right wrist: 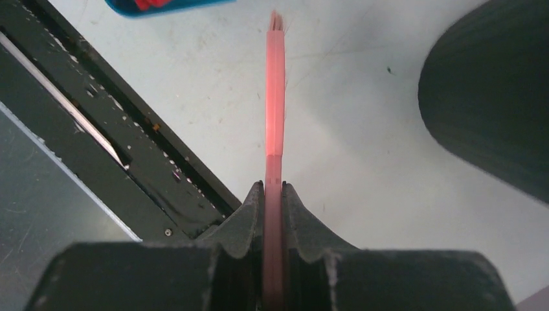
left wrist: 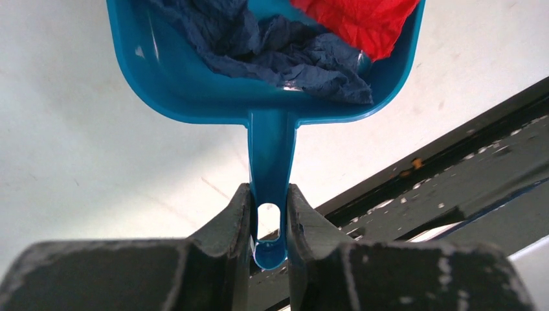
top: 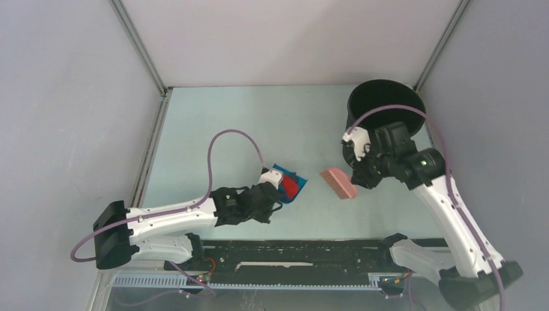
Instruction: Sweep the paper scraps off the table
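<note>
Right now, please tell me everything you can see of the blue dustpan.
The dustpan is glossy blue plastic, a shallow scoop with raised walls and a flat handle with a hanging hole. The left gripper clamps the end of that handle. Inside lie a crumpled dark blue paper scrap and a red paper scrap. It is over the middle of the table; whether it touches the surface is unclear.

Arms: left arm [top: 169, 220], right arm [top: 454, 208]; white link shells, black joint housings and bases, lilac cable [top: 229, 131] looped along each. Grippers: left gripper [left wrist: 268, 223], right gripper [right wrist: 273, 194]; dark grey wedge-shaped fingers, edges scuffed pale.
</note>
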`<state>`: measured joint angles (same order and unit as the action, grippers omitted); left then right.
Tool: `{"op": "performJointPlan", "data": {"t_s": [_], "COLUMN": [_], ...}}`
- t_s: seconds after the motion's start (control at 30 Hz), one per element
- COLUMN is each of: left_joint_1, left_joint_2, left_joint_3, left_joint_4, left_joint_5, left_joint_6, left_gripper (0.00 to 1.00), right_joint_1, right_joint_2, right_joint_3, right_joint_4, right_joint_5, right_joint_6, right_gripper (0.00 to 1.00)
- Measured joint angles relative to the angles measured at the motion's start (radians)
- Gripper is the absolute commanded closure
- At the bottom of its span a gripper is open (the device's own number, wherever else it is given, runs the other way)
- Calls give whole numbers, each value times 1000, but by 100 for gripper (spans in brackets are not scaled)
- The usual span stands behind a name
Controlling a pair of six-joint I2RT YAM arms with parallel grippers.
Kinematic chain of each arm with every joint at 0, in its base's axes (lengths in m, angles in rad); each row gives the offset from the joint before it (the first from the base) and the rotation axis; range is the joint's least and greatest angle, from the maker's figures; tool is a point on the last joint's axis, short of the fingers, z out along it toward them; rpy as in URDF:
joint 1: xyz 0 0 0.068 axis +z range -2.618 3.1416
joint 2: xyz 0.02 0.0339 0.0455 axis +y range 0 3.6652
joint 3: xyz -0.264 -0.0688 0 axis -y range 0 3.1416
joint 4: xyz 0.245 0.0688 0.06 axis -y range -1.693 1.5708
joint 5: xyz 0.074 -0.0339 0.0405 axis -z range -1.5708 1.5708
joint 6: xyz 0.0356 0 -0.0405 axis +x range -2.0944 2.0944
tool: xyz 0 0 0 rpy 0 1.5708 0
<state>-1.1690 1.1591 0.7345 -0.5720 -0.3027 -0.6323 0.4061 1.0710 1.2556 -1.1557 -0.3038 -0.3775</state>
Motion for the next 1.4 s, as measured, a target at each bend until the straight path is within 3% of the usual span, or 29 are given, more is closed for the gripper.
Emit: {"op": "performJointPlan", "data": {"t_s": [0.17,0.33,0.57,0.73,0.9,1.4], "left_joint_1": [48,105,175,216,249,275], "left_joint_2": [29,54,96,147,254,662], "left_joint_3": [127,237,470,634,824,1455], "left_joint_4": [-60,-156,-281,-351,-415,-554], "left_joint_5": [21,27,52,56,58,92], "left_joint_6": [49,106,196,253,296,347], "left_gripper": [100,100,100,100,100,100], "right_joint_1": [-101,-98,105,172,142,37], "right_joint_2": [-170,-258,-264,-268,-298,-328], "right_joint_3": [-157,-230,-233,-310,-426,-505], "right_joint_4": [13,31,144,227,280,405], "right_joint_5": [-42,-44,87,137,37,-221], "right_joint_6": [-41,-60,-105,-133,-111,-24], "right_gripper": [100,100,100,100,100,100]}}
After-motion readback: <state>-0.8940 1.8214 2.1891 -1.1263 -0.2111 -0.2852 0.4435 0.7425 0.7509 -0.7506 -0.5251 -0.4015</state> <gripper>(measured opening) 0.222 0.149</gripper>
